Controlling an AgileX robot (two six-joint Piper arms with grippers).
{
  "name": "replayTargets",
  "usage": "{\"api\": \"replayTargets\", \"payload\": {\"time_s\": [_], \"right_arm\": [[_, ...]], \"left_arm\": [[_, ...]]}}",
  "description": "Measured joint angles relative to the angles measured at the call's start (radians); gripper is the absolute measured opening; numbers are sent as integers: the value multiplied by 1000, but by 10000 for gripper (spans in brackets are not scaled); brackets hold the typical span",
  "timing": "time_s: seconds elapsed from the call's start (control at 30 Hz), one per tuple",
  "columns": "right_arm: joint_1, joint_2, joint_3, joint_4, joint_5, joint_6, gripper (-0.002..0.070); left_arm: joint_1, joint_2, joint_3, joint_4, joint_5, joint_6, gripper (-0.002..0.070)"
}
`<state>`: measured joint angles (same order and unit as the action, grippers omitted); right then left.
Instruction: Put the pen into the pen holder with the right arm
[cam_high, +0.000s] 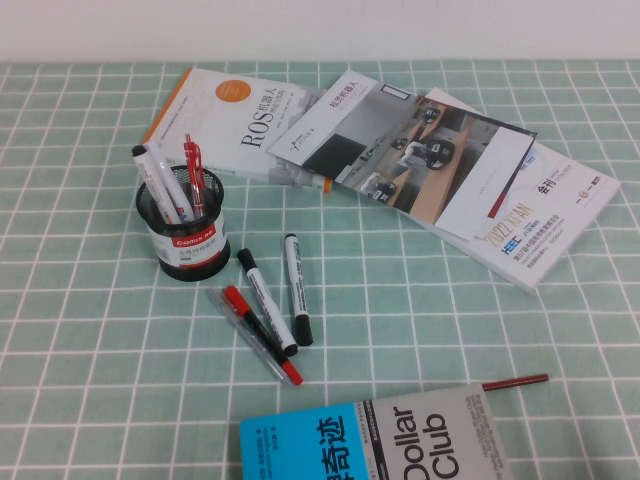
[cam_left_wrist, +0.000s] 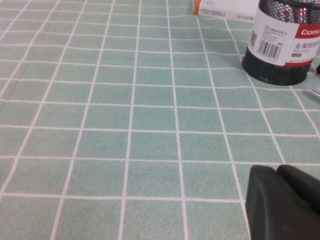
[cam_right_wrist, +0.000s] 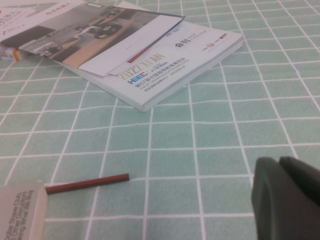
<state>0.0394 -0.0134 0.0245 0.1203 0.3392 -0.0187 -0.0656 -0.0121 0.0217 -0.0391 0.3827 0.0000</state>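
Right wrist view, right claw (cam_right_wrist: 287, 200): I see only a dark corner of it low over the bench (cam_right_wrist: 215, 130); whether its fingers are apart or together I cannot tell.
Left claw (cam_left_wrist: 282, 202): same story from my left wrist camera, a black block above the green checked cloth, finger state unreadable.
Neither claw: shows in my high view.
Pen (cam_high: 266, 301): lying flat on the bench, just right of the pen holder, beside a second marker (cam_high: 297, 289) and a thin clear pen (cam_high: 258, 334).
Pen holder (cam_high: 183, 232): upright at left-centre, already carrying several pens.
Books (cam_high: 430, 170): stacked behind; another book (cam_high: 375, 440) at the near edge.
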Motion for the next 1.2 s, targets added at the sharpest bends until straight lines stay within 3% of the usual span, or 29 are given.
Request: {"api": "replayTargets", "payload": {"time_s": [0.3, 0.7, 0.9, 1.07, 1.2], "right_arm": [[0, 0, 0, 37, -10, 0, -20], [0, 0, 2, 719, -216, -3, -20], [0, 0, 2, 763, -187, -43, -20], [0, 58, -92, 733, 0, -69, -20], [0, 234, -257, 635, 194, -74, -20]], "left_arm": [[0, 0, 0, 0, 0, 0, -6], [0, 0, 0, 0, 0, 0, -6], [0, 0, 0, 0, 0, 0, -6], [0, 0, 0, 0, 0, 0, -6], [0, 0, 0, 0, 0, 0, -6]]}}
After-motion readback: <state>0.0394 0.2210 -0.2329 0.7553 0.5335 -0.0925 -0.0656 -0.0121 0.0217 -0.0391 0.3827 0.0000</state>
